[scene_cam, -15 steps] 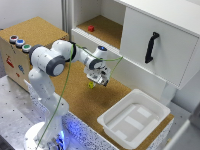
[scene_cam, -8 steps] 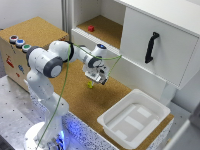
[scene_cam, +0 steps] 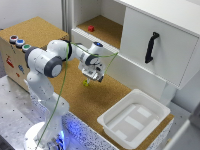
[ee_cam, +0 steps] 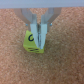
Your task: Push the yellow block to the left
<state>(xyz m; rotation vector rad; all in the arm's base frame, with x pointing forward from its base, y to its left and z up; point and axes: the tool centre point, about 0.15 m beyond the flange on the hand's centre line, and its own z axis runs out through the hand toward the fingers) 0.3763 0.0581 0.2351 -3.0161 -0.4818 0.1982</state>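
Observation:
The yellow block [scene_cam: 86, 83] is a tiny yellow-green cube lying on the cork surface in front of the cabinet. My gripper [scene_cam: 93, 77] is above the cork, a little to the side of the block on the exterior view's right. In the wrist view the block [ee_cam: 33, 43] sits against one of the fingers [ee_cam: 34, 31], outside the narrow gap between them. A dark mark shows on the block's top face. The fingers are close together and hold nothing.
A white plastic tray [scene_cam: 131, 119] stands on the cork at the exterior view's right. A small red block [scene_cam: 91, 28] lies on the open cabinet shelf. The white cabinet door with a black handle [scene_cam: 151, 47] is behind the gripper. A box with coloured buttons [scene_cam: 19, 43] is at the left.
My gripper has moved slightly up and toward the exterior view's left. The block has moved slightly toward the exterior view's left too.

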